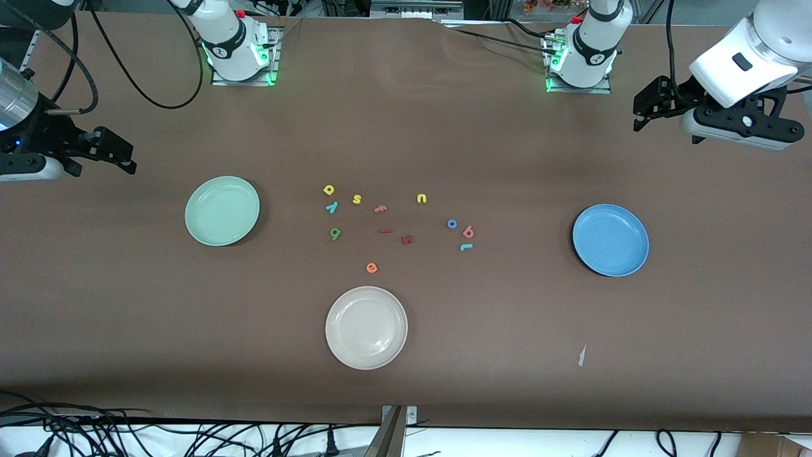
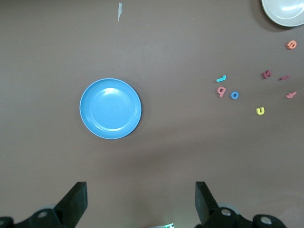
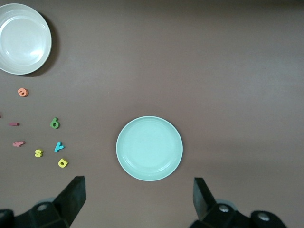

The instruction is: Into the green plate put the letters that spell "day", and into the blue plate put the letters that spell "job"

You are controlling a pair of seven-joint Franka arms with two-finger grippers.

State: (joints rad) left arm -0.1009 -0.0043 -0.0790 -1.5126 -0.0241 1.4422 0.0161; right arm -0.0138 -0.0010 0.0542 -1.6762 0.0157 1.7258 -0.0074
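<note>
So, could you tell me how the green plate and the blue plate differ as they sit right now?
The green plate is pale mint, while the blue plate is a stronger mid-blue. The green plate lies toward the right arm's end of the table, the blue plate toward the left arm's end. The green plate also sits slightly farther from the front camera than the blue plate. Both are round, shallow-rimmed, look the same size, and hold no letters yet.

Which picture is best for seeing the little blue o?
The left wrist view: the blue o shows as a clear ring beside the pink b. The front view shows it too, only smaller. The right wrist view does not show it.
</note>
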